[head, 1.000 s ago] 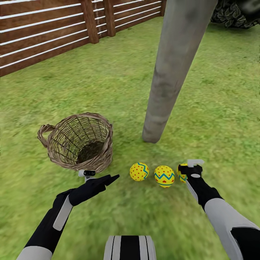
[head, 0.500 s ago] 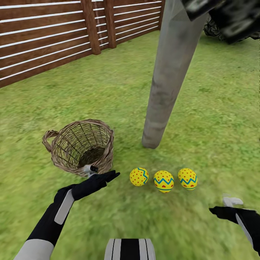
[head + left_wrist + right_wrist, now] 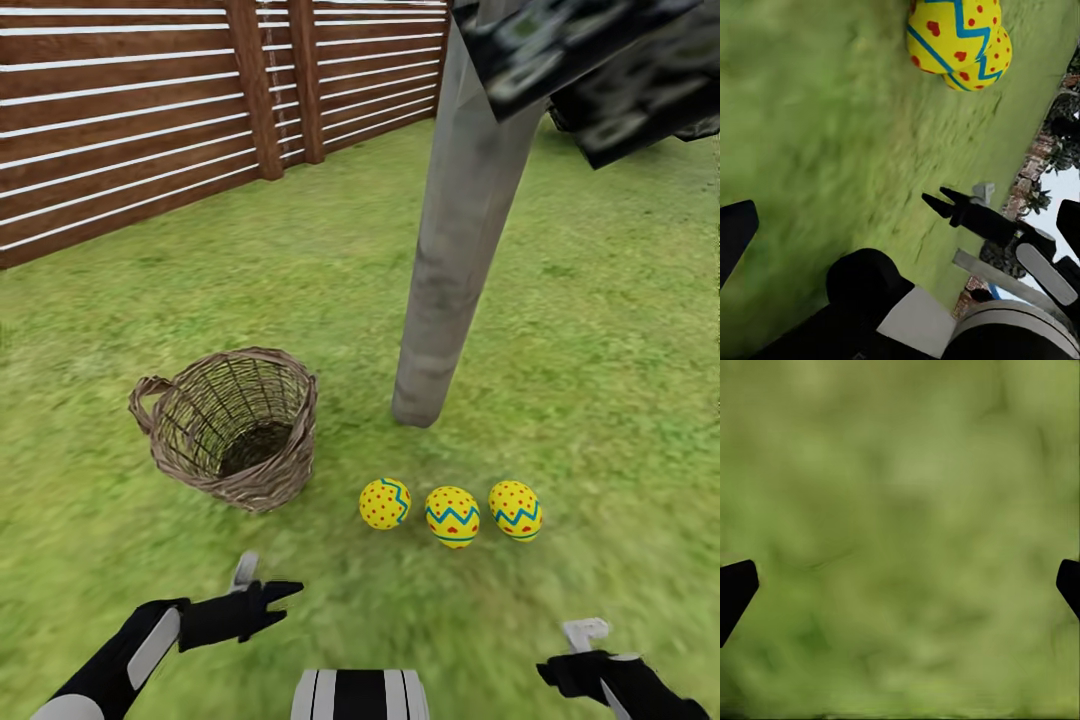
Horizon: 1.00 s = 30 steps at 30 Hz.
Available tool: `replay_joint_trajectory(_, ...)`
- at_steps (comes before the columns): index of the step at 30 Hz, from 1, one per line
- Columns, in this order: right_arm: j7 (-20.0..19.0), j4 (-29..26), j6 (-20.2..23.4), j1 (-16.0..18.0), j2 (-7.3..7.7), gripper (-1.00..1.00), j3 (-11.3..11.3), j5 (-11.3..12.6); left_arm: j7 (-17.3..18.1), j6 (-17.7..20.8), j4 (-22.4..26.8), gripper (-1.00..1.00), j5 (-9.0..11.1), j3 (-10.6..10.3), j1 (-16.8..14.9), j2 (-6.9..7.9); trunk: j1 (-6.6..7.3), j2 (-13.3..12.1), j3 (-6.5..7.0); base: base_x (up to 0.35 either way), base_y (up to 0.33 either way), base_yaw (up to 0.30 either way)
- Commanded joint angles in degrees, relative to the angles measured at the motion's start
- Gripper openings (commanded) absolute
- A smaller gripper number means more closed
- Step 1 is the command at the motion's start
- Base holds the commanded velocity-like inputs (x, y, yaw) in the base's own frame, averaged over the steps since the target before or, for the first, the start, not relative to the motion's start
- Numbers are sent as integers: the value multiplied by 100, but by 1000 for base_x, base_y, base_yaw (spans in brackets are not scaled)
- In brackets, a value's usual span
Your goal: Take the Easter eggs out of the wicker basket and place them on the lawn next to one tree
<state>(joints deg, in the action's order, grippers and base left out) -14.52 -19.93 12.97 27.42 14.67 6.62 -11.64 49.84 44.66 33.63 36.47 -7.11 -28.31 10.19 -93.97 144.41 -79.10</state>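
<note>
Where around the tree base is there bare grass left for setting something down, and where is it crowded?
Bare lawn lies right of the tree trunk, and between the wicker basket and the fence. It is crowded in front of the trunk, where three Easter eggs sit in a row beside the basket.

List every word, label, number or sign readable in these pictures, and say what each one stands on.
None: no readable text shows in any view.
The three eggs carry only red dots and a blue-green zigzag band, no letters or digits.
The wicker basket, the tree trunk, the wooden fence and the lawn are unmarked.
The left gripper and right gripper bear no label.
</note>
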Motion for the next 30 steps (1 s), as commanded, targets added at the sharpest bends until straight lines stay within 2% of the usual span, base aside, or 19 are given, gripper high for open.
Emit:
replay_joint_trajectory(1, -47, 35, -48, -1, -41, 100, 40, -64, -410, 29, 26, 100, 49, 14, 26, 22, 3, 0, 19, 0, 0, 0)
replay_joint_trajectory(3, -42, 61, -177, 0, -153, 100, -20, -132, -1024, 21, 60, 100, 53, 145, 55, 30, 9, -3, 64, 0, 0, 0)
replay_joint_trajectory(5, -35, 101, -212, 0, -207, 100, -60, -318, -1505, 23, 87, 100, 53, 238, 60, 28, 14, -5, 108, 0, 0, 0)
replay_joint_trajectory(8, -26, 142, -230, 0, -309, 100, -72, -507, -2409, 25, 171, 100, 51, 273, 62, 29, 22, -9, 174, 0, 0, 0)
replay_joint_trajectory(11, -24, 146, -281, 0, -333, 100, -73, -522, -2906, 25, 190, 100, 53, 282, 62, 28, 29, -13, 241, 0, 0, 0)
replay_joint_trajectory(17, -24, 147, -454, 0, -342, 100, -81, -520, -3680, 60, 198, 100, 53, 277, 62, -23, 45, -21, 374, 0, 0, 0)
replay_joint_trajectory(20, -30, 147, -473, 0, -373, 100, -79, -510, -4328, 97, 218, 100, 68, 260, 62, -69, 52, -25, 440, 0, 0, 0)
replay_joint_trajectory(23, -31, 147, -478, 0, -442, 100, -74, -520, -4666, 115, 222, 100, 76, 250, 62, -211, 60, -29, 507, 0, 0, 0)
replay_joint_trajectory(26, -32, 146, -479, 0, -461, 100, -73, -523, -4765, 120, 219, 100, 64, 241, 62, -324, 68, -33, 573, 0, 0, 0)
replay_joint_trajectory(30, -33, 145, -475, 0, -465, 100, -73, -530, -4786, 122, 205, 100, 55, 237, 62, -354, 78, -39, 662, 0, 0, 0)
